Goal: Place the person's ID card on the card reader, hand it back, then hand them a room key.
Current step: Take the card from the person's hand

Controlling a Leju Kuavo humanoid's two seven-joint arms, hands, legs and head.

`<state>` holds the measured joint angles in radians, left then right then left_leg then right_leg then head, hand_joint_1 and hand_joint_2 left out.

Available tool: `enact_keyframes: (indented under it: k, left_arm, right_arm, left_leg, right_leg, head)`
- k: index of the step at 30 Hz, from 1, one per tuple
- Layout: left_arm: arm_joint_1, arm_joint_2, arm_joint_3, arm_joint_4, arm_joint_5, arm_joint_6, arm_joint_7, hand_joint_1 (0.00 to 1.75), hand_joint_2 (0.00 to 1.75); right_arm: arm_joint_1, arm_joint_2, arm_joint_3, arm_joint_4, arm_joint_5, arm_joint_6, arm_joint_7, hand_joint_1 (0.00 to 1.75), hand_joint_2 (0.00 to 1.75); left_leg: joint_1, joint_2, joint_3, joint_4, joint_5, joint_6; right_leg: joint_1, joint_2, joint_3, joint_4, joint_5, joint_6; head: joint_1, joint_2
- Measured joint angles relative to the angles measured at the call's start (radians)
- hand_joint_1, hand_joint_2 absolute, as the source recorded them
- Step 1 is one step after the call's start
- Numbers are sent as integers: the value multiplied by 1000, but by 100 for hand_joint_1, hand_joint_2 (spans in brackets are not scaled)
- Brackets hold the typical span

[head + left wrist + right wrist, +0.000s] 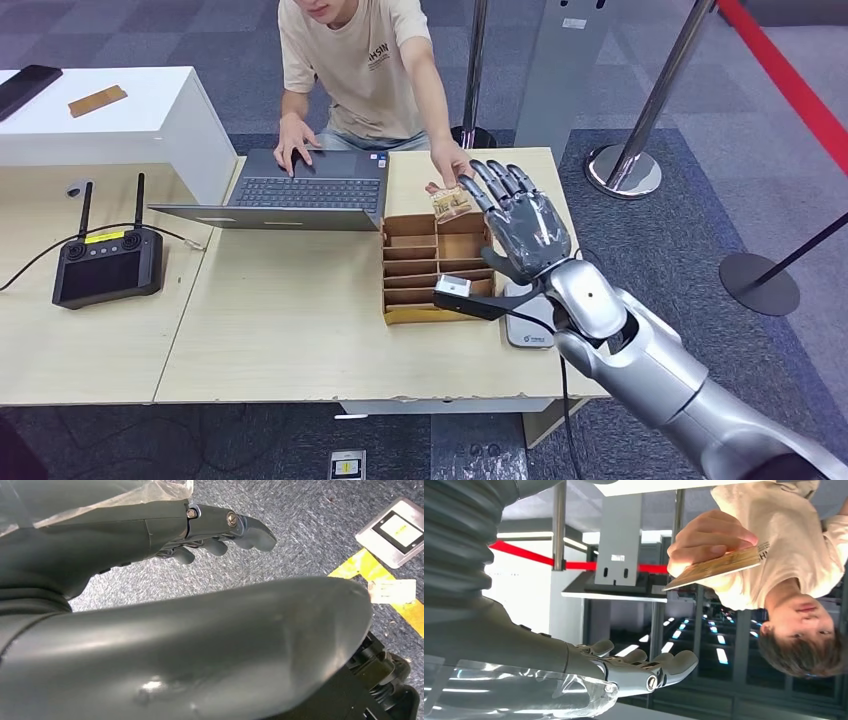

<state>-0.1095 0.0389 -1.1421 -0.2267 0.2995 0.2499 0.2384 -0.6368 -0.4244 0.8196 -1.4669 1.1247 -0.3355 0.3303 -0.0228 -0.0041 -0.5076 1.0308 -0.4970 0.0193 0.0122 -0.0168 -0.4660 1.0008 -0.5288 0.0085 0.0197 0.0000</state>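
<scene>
Tan card half hidden in person's hand; right robot hand empty.

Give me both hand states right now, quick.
Left hand: open, holding nothing, hanging over the floor.
Right hand: open, fingers spread, empty; the person's hand holds the card beside it.

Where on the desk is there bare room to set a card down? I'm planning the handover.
The widest bare patch is the wood between the laptop, the controller and the cardboard organizer. It is crowded around the right hand, where the person's hand holds a card above the organizer.
</scene>
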Motion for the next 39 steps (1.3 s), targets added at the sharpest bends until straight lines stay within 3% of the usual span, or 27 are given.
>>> enact_keyframes:
  k: [23, 24, 27, 28, 39]
  left_arm:
    - [0, 0, 0, 0, -3, 0, 6, 0, 0]
    - [0, 0, 0, 0, -3, 0, 7, 0, 0]
    - [0, 0, 0, 1, -2, 0, 10, 0, 0]
    - [0, 0, 0, 1, -2, 0, 10, 0, 0]
    - [0, 0, 0, 2, -5, -1, 10, 0, 0]
  right_arm:
    - [18, 10, -31, 61, -1, -6, -9, 0, 175]
    - [21, 10, -31, 63, -1, -8, -9, 14, 175]
    - [27, 11, -31, 69, -1, -12, -9, 145, 175]
    - [28, 12, -31, 70, -1, -13, -9, 175, 175]
    - [28, 18, -29, 87, 13, -5, -18, 175, 175]
  left_leg:
    - [0, 0, 0, 0, 0, 0]
    - [0, 0, 0, 0, 0, 0]
    - [0, 0, 0, 0, 0, 0]
    - [0, 0, 0, 0, 0, 0]
    - [0, 0, 0, 0, 0, 0]
  right_leg:
    - [0, 0, 0, 0, 0, 0]
    - [0, 0, 0, 0, 0, 0]
    - [0, 0, 0, 0, 0, 0]
    - [0, 0, 0, 0, 0, 0]
    - [0, 0, 0, 0, 0, 0]
  head:
    - [0, 0]
    - [0, 0]
    - [0, 0]
    - [0, 0]
    - [0, 0]
